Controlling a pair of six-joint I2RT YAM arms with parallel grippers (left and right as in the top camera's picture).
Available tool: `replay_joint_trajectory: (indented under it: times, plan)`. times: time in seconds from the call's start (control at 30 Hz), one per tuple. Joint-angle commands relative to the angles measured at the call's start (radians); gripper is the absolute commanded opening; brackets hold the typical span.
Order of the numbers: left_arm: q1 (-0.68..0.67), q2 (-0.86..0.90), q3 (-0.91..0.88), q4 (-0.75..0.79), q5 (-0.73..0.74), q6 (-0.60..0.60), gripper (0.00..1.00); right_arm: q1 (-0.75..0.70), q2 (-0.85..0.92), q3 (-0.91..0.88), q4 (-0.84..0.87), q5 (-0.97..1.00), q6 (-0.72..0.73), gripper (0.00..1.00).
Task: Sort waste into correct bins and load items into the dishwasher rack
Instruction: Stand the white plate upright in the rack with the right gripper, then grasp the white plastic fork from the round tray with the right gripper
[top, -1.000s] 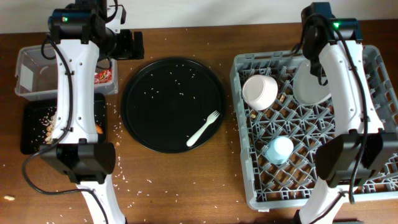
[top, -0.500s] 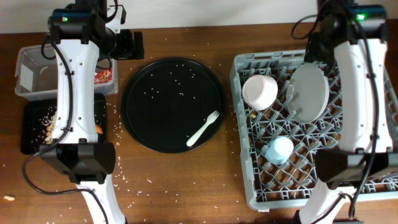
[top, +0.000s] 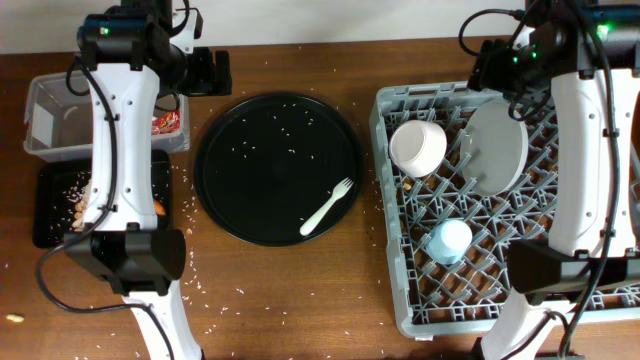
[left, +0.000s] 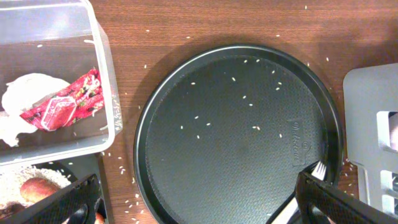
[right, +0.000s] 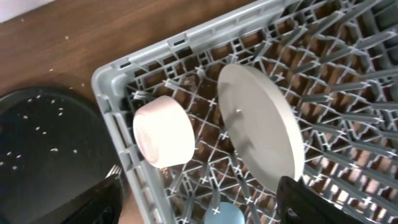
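Nearest, the light blue cup (top: 449, 241) sits in the dishwasher rack (top: 400, 300). To its left, the white fork (top: 328, 207) lies on the round black tray (top: 240, 190), not loaded yet. Farther, the pinkish bowl (top: 418, 146) rests among the pegs, and the grey plate (top: 497, 148) leans tilted just beside it. I think the plate may slide flat or onto the bowl, because only pegs support it. At the far edge the right claw (top: 492, 68) is released and empty; a second ago it clenched this plate. The left claw (top: 212, 70), by the clear tub (top: 40, 95), gapes empty and has not moved.
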Motion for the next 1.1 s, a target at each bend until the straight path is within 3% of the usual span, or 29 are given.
replay_joint_trajectory:
  times: [0.0, 0.4, 0.73, 0.9, 1.07]
  plan:
    - [0.005, -0.011, 0.013, 0.000, -0.007, -0.006, 0.99, 0.047, -0.009, 0.011, 0.012, -0.037, 0.012, 0.78]
    - [0.005, -0.011, 0.013, 0.007, -0.007, -0.006, 0.99, 0.322, 0.016, 0.011, 0.061, -0.036, 0.055, 0.78]
    - [0.005, -0.011, 0.013, 0.008, -0.007, -0.006, 0.99, 0.438, 0.153, -0.108, 0.078, -0.036, 0.172, 0.77]
    - [0.005, -0.011, 0.013, 0.023, -0.007, -0.006, 0.99, 0.517, 0.156, -0.346, 0.233, -0.063, 0.303, 0.59]
    - [0.005, -0.011, 0.013, 0.026, -0.008, -0.006, 0.99, 0.565, 0.157, -0.481, 0.385, -0.063, 0.377, 0.55]
